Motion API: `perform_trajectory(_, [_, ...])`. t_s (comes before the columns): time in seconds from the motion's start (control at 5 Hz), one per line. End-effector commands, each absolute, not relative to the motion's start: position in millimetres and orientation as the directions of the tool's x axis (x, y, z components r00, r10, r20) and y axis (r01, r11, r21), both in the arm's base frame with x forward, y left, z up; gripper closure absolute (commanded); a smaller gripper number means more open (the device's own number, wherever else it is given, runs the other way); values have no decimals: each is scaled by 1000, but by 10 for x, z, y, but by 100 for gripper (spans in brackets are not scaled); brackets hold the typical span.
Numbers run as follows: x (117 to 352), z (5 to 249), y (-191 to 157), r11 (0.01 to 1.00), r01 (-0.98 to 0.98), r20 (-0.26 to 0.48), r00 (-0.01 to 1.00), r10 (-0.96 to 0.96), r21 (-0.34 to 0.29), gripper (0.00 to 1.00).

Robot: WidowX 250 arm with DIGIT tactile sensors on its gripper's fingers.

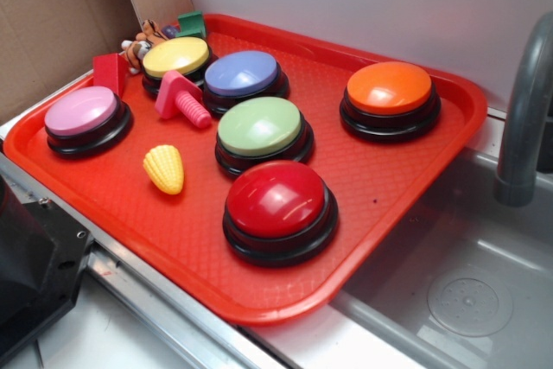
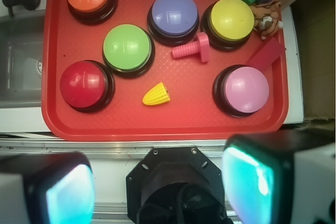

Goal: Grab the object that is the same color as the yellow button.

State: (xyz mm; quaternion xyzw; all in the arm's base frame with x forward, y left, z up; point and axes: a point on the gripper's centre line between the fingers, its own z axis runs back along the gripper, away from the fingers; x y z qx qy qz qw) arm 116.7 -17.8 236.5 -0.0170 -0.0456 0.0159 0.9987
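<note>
The object, a small yellow toy corn cob point(image 1: 164, 168) point(image 2: 156, 95), lies on the red tray point(image 1: 173, 231) point(image 2: 157, 124) between the pink and red buttons. At the tray's far left corner stands the yellow button point(image 1: 176, 58) point(image 2: 231, 19). My gripper point(image 2: 157, 182) shows only in the wrist view. It hangs high above the robot's black base, off the tray's near edge and well back from the corn. Its fingers point(image 2: 252, 182) are spread wide with nothing between them.
A pink bolt point(image 1: 181, 99) lies beside the yellow button. Green point(image 1: 259, 127), red point(image 1: 276, 200), orange point(image 1: 389, 90), purple point(image 1: 242, 73) and pink point(image 1: 82, 111) buttons fill the tray. A sink point(image 1: 467, 283) and faucet point(image 1: 527, 118) are on the right.
</note>
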Motion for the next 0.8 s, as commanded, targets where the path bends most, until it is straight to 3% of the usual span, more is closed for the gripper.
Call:
perform_trajectory(0.0, [1167, 2365, -178, 999, -30, 91, 995, 33, -35, 0])
perform_trajectory(0.4, [1207, 1996, -125, 949, -276, 136, 945, 296, -151, 0])
perform_trajectory(0.6, [1269, 1760, -78, 875, -461, 123, 869, 479, -146, 0])
